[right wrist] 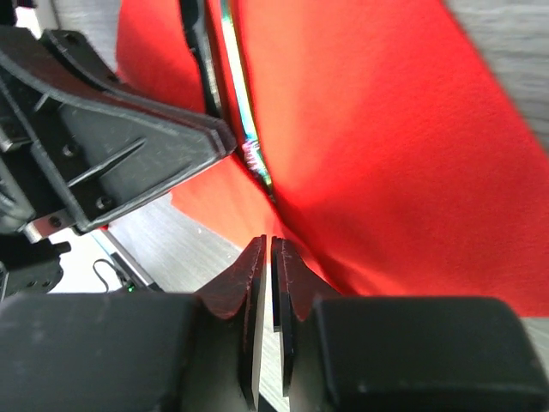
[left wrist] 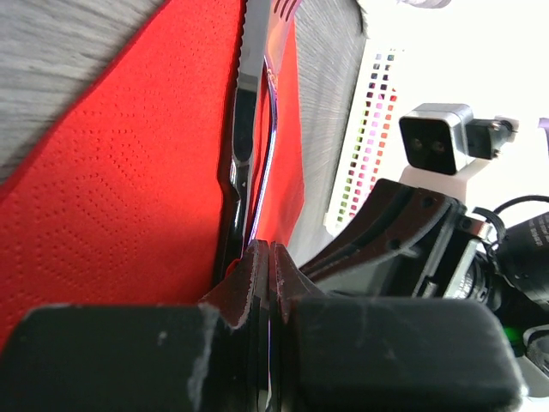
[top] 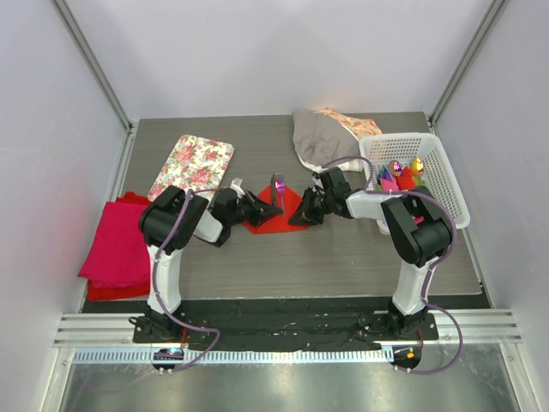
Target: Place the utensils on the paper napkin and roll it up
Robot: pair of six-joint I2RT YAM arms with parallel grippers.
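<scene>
Left fingers [left wrist: 247, 292] pinched shut beside utensils [left wrist: 243, 146]; right fingers [right wrist: 290, 268] nip paper napkin [right wrist: 386, 154] corner; overhead hides grips.

Lab cell: white walls [top: 283, 51], alu rail [top: 90, 327]

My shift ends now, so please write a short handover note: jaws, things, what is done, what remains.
Left gripper: jaws shut, at the utensils' handle ends.
Right gripper: jaws almost together at the napkin's edge.
Whether either pinches paper is unclear.
Utensils lie side by side on the napkin.
Done: utensils placed.
Left to do: roll the napkin.
</scene>
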